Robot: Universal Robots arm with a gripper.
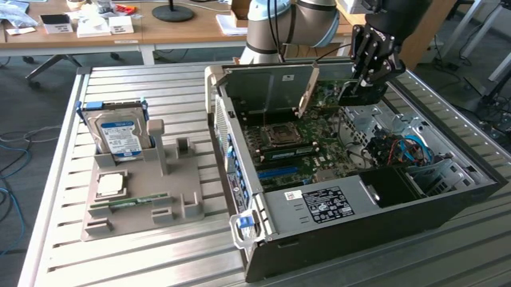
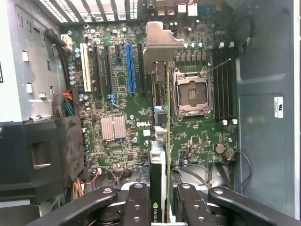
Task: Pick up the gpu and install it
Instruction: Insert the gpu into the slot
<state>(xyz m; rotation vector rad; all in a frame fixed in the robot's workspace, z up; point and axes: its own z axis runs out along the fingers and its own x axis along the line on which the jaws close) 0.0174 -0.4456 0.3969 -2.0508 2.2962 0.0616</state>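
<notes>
On my slatted metal bench (image 1: 143, 89) the open black computer case (image 1: 359, 233) lies on its side, green motherboard (image 2: 197, 141) exposed, with a grey holder tray (image 1: 131, 209) carrying a silver hard drive (image 1: 119, 134) at the exterior view's left. My jaws are partly closed, clamping the thin dark gpu card (image 2: 158, 179) edge-on above the board, just beside the silver CPU socket (image 2: 190, 92); a long blue slot (image 2: 130, 68) and orange wires (image 2: 77, 188) crowd the board nearby.

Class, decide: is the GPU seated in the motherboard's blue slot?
No: the blue slot is empty; the GPU sits gripped in the pincer.
</notes>
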